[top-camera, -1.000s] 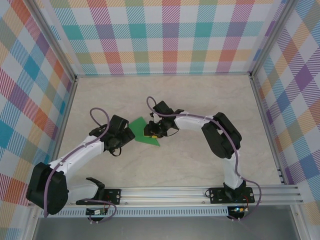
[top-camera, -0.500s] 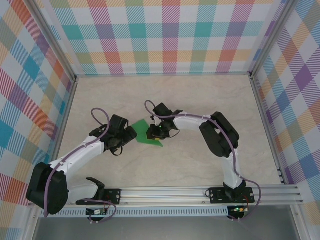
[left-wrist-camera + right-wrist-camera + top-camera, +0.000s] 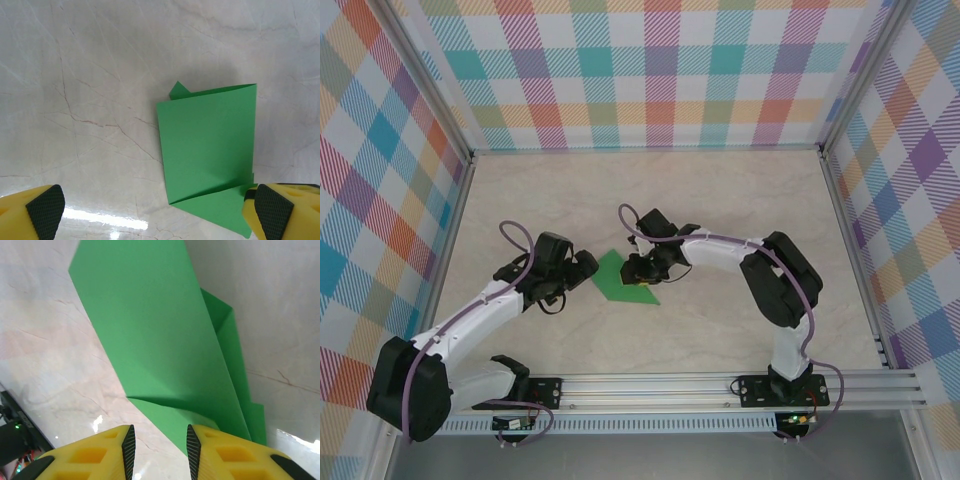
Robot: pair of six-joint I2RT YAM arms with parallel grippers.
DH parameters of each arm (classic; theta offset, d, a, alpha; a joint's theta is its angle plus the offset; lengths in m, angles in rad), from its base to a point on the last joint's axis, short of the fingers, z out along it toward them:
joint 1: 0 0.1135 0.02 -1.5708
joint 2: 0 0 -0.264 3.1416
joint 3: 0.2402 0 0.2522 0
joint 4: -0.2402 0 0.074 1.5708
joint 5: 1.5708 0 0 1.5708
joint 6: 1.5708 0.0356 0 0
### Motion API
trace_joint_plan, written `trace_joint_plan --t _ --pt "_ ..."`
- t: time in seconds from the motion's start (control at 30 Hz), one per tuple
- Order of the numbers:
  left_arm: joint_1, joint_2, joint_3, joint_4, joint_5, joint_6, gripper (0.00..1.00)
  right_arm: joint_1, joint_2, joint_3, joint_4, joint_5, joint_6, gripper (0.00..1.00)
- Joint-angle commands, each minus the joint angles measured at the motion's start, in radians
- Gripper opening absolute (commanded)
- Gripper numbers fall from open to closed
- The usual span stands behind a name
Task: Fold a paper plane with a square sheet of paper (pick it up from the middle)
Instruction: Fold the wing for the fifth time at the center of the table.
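The square sheet of paper (image 3: 618, 286) is bright green and folded into a layered, pointed shape lying on the marble table. In the left wrist view the sheet (image 3: 207, 145) shows a raised upper flap over a lower layer. My left gripper (image 3: 587, 268) sits at the sheet's left edge, open wide (image 3: 157, 212), with its right fingertip (image 3: 272, 212) beside the lower corner. My right gripper (image 3: 639, 275) stands over the sheet's right part. Its jaws (image 3: 160, 450) are open a little, with the right finger (image 3: 220, 452) over the sheet (image 3: 160, 330). The folded paper is in view.
Checked walls (image 3: 660, 70) close in the table (image 3: 740, 200) at the back and both sides. An aluminium rail (image 3: 670, 385) carrying both arm bases runs along the near edge. The right arm's elbow (image 3: 785, 280) sits to the right of the paper.
The paper and my right gripper have shifted a little right and toward the near edge. My left gripper has opened wider, and more of the sheet now shows.
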Motion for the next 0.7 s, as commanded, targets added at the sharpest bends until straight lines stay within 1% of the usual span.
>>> trace_joint_plan --t 0.0,0.27,0.5,0.63,0.67 --pt "0.009 -0.015 -0.018 0.013 0.031 -0.009 1.00 -0.008 -0.016 -0.008 0.047 -0.033 0.031 0.35" --pt "0.009 -0.034 -0.057 0.054 0.064 -0.041 1.00 -0.038 0.027 -0.007 0.081 -0.056 0.047 0.35" --pt "-0.003 -0.028 -0.082 0.109 0.127 -0.072 1.00 -0.050 0.057 -0.022 0.097 -0.060 0.062 0.34" --pt "-0.016 -0.020 -0.115 0.151 0.161 -0.107 1.00 -0.052 0.058 -0.034 0.104 -0.060 0.062 0.33" --pt "-0.021 -0.017 -0.121 0.191 0.168 -0.116 1.00 -0.054 0.060 -0.036 0.106 -0.060 0.062 0.33"
